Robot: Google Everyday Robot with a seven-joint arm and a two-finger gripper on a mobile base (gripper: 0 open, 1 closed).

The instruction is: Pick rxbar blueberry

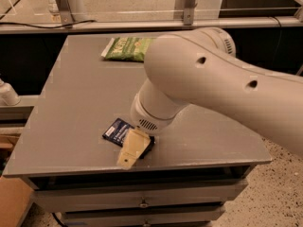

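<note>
The rxbar blueberry [116, 130], a small flat dark navy bar with pale text, lies on the grey table [75, 103] near its front edge. My gripper [131, 149] hangs from the big white arm [199, 79] and comes down over the bar's middle, covering that part. Its tan tip reaches toward the table's front edge. The bar's left half shows and lies flat on the table.
A green chip bag [125, 48] lies at the back of the table, partly behind the arm. The table has drawers [142, 202] below its front edge. A metal rail [118, 25] runs behind the table. A cardboard box [12, 202] stands on the floor at the lower left.
</note>
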